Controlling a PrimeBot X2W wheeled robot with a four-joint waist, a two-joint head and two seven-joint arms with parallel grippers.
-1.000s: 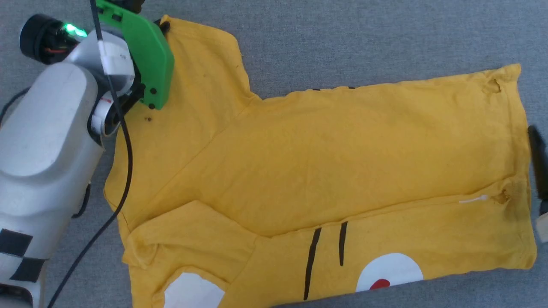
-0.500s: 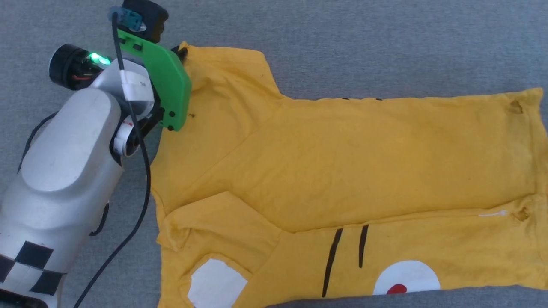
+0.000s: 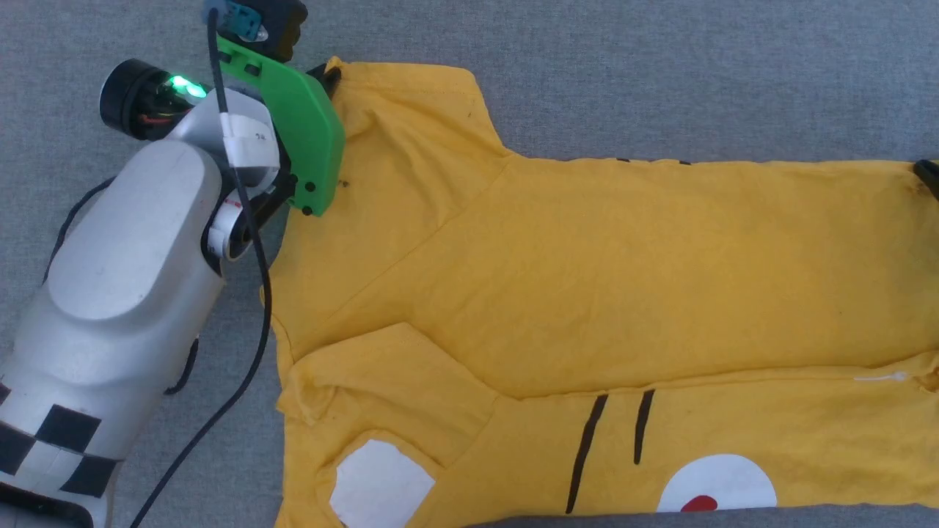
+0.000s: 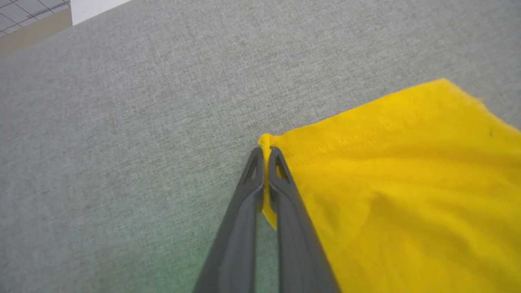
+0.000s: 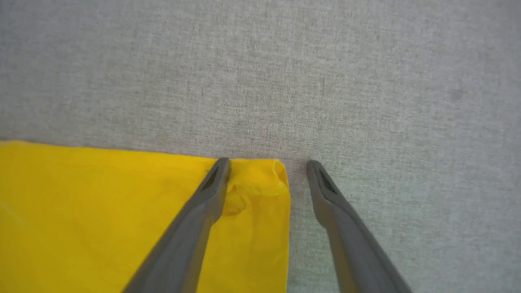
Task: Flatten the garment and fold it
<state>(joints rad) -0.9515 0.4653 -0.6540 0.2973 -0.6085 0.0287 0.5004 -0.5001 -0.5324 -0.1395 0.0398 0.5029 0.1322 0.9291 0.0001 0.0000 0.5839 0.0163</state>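
Note:
The bright yellow garment [image 3: 587,279] lies spread on the grey surface, its near long edge folded over to show a white square patch [image 3: 381,488], dark stripes [image 3: 587,455] and a white oval with a red dot [image 3: 715,484]. My left gripper [image 4: 264,151] is shut on the far sleeve's corner; in the head view it [image 3: 328,73] sits under its green mount. At the garment's [image 5: 101,203] far hem corner my right gripper [image 5: 268,167] stands open, one finger over the cloth and the other over bare surface. A dark fingertip [image 3: 928,176] of it shows at the right edge.
My pale left forearm [image 3: 125,293] and its black cable [image 3: 257,293] lie along the garment's left side. Grey fabric surface [image 3: 660,73] stretches beyond the far edge. A strip of tiled floor [image 4: 24,16] shows past the surface's corner.
The head camera has shifted. The garment's far edge now lies straighter across the picture. My left gripper keeps its hold on the sleeve corner, and the right fingertip is now at the far hem corner.

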